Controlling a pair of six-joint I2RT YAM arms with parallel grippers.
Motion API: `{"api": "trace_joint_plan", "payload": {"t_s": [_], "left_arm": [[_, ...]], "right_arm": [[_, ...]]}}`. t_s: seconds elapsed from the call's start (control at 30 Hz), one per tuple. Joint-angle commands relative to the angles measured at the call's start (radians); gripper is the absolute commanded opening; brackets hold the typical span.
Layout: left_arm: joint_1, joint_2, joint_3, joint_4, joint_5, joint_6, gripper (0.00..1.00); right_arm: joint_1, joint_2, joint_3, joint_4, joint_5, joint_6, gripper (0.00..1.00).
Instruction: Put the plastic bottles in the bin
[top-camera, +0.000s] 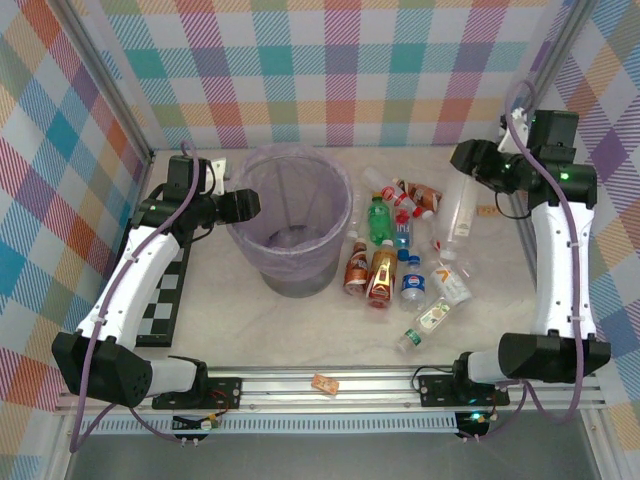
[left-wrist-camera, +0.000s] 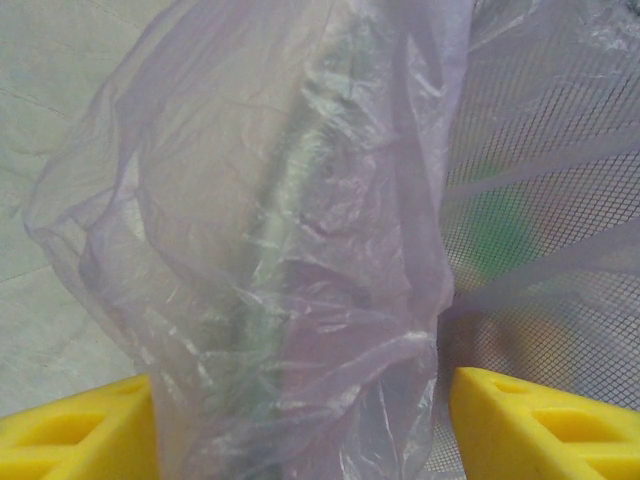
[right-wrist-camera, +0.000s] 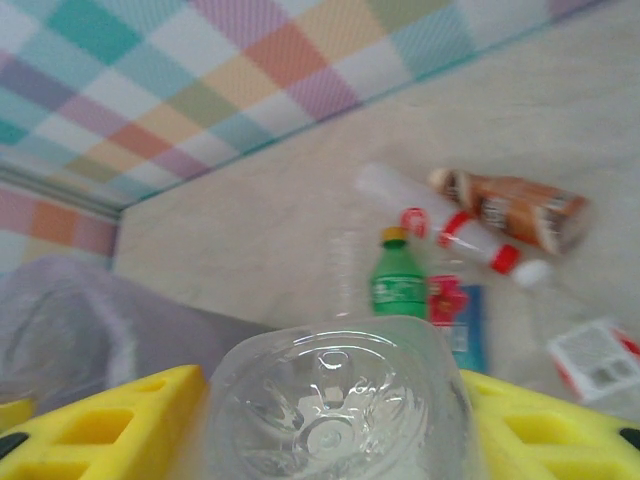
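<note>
Clear bottle (right-wrist-camera: 335, 395) sitting clamped between right gripper (right-wrist-camera: 332, 430) fingers; left gripper (left-wrist-camera: 300, 420) open at bin (top-camera: 300, 270) rim at 9 o'clock — other bottles (top-camera: 385, 265) lying at bin's 3 o'clock.

Overhead view onto table (top-camera: 250, 335), left wrist close against bin (left-wrist-camera: 560, 250), right wrist facing bottles (right-wrist-camera: 400, 280)

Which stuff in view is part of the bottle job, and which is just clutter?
Job: round grey mesh bin with lilac bag liner; clear plastic bottle in the right gripper; green plastic bottle; amber-brown plastic bottles lying right of the bin.
Clutter: small tan block, front centre; black-and-white checkerboard strip.
</note>
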Motion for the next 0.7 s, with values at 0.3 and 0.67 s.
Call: {"api": "trace_joint_plan", "payload": {"t_s": [0.3,0.67], "left_arm": [[0.013,0.005,-0.012,0.033,0.015,-0.007,0.70],[0.013,0.006,-0.013,0.034,0.013,-0.009,0.70]], "right_arm": [[0.300,-0.018,0.059,0.390,-0.103,0.272,0.37],[0.611,0.253,0.272,0.498,0.006,0.248,0.36]]}}
